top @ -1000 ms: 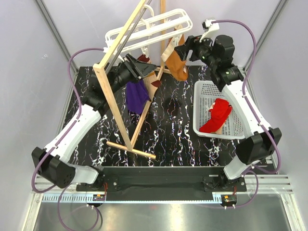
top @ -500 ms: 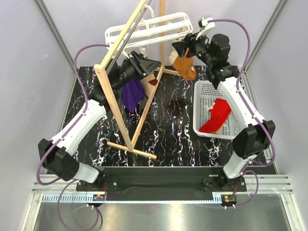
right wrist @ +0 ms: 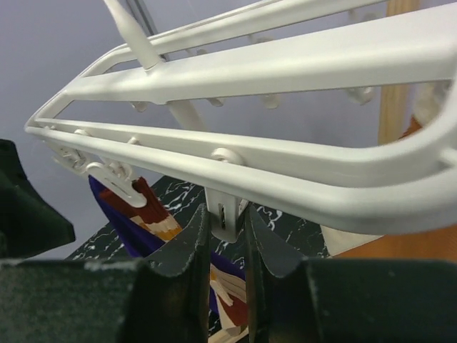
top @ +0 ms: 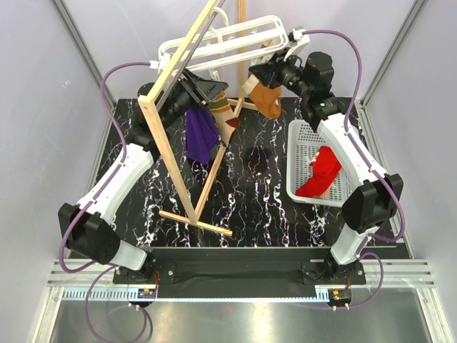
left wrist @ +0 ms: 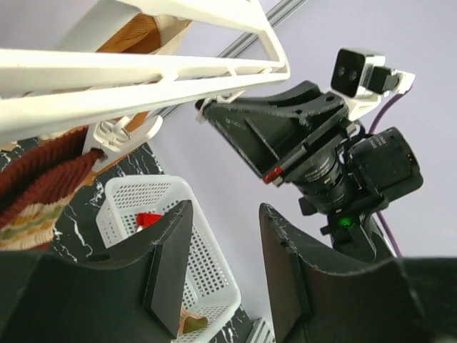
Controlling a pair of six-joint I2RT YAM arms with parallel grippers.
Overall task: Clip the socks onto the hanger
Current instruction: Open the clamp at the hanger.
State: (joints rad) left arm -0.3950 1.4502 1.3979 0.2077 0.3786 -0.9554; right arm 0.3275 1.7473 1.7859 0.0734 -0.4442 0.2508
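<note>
Our right gripper (right wrist: pixel 226 229) pinches narrowly on a small white peg (right wrist: pixel 227 211) of the white plastic multi-bar hanger (right wrist: pixel 285 71); our left gripper (left wrist: pixel 223 214) is partly open, empty. The plain red sock (top: pixel 323 170) lies in the white perforated basket (top: pixel 303 132).

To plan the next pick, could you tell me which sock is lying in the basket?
The plain red sock, in the white basket; a patterned sock lies there too.

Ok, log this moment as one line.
left fingers: open, empty, by hanger | right fingers: pinching peg | striped sock: hanging under hanger | red sock: in basket | task: unfinished
</note>
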